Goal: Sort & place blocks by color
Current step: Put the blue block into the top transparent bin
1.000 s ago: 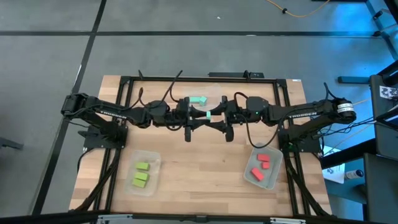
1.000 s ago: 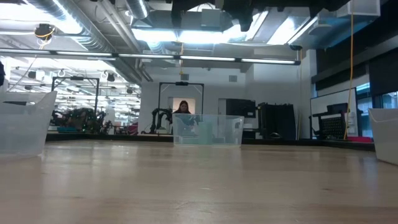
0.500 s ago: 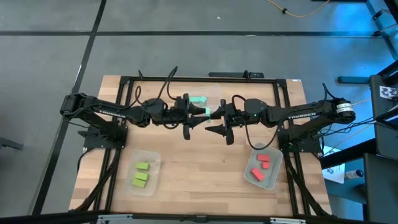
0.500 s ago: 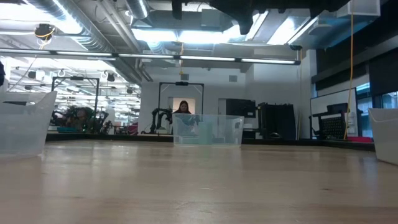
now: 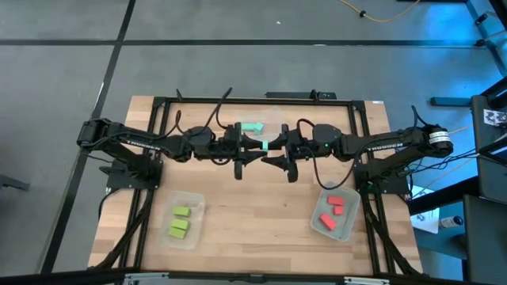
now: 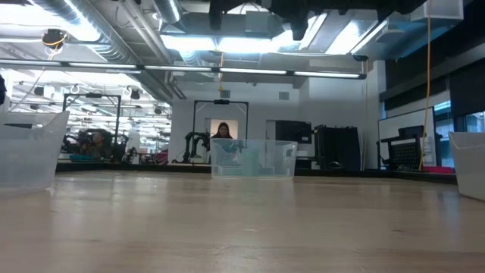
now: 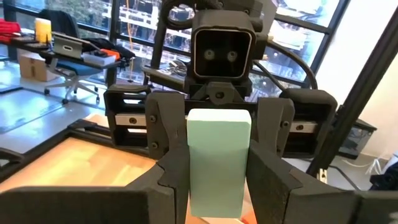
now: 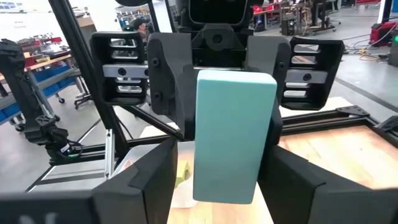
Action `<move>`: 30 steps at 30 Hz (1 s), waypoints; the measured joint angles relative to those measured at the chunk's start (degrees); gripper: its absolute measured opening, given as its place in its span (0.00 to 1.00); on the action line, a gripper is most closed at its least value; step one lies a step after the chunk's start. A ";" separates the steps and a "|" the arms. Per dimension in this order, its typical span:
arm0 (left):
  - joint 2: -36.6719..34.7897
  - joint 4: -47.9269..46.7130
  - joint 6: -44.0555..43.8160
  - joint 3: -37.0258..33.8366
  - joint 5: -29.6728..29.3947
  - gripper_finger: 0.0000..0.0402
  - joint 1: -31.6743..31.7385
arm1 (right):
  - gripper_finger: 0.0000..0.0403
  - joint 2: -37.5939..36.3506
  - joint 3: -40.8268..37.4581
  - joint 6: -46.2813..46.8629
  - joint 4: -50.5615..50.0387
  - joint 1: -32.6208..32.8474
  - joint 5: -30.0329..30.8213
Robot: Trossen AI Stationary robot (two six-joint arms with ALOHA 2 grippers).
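Observation:
A teal block point(image 5: 265, 143) hangs upright in the air over the table's middle, between my two grippers, which face each other tip to tip. My left gripper point(image 5: 255, 147) is shut on it. My right gripper point(image 5: 275, 149) is open, its fingers standing on either side of the same block point(image 8: 233, 137). Two more teal blocks lie in the clear tub at the far middle. Three lime green blocks point(image 5: 180, 222) lie in the near-left tub, and three red-pink blocks point(image 5: 332, 210) in the near-right tub. My left gripper pinches the teal block's two narrow sides point(image 7: 194, 186) between its two fingers. The fingers come level from the table's left. The block stands upright in the hold, lifted clear of the table, with one broad face toward each wrist camera.
The clear tub point(image 6: 254, 159) at the far middle stands just beyond the grippers. The green blocks' tub point(image 5: 194, 207) and the red blocks' tub point(image 5: 348, 226) stand near the front edge. Bare wood lies between them. A black frame point(image 5: 253, 99) borders the table.
Half a second ago the two grippers stood together over the table's middle. They are still together, tip to tip, around the teal block, which stays lifted clear.

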 joint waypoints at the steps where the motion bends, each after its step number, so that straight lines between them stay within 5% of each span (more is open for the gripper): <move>1: 0.00 0.06 0.00 0.00 0.02 0.28 0.00 | 0.51 0.00 0.00 -0.02 0.02 0.02 0.12; 6: 0.00 0.06 0.07 0.00 0.09 0.28 -0.02 | 0.50 0.00 0.00 -0.11 0.04 0.01 0.10; 12: 0.00 0.08 0.96 -0.04 -0.02 0.28 -0.07 | 0.33 0.00 0.00 0.25 -0.15 -0.01 0.35; 15: 0.00 -0.08 0.94 -0.07 -0.07 0.29 -0.06 | 0.33 -0.02 0.00 0.28 -0.48 -0.02 0.31; 19: -0.19 -0.96 -0.30 -0.07 0.21 0.42 0.15 | 0.33 -1.36 0.09 -0.13 -3.36 -0.08 -0.12; 24: -4.30 -10.09 -0.35 -0.15 0.03 0.55 1.48 | 0.33 -6.69 0.09 -1.63 -13.55 -1.80 -0.59; 30: -12.57 -22.52 0.05 -0.09 0.58 0.57 4.52 | 0.33 -15.62 -0.31 -4.76 -24.56 -4.17 -0.34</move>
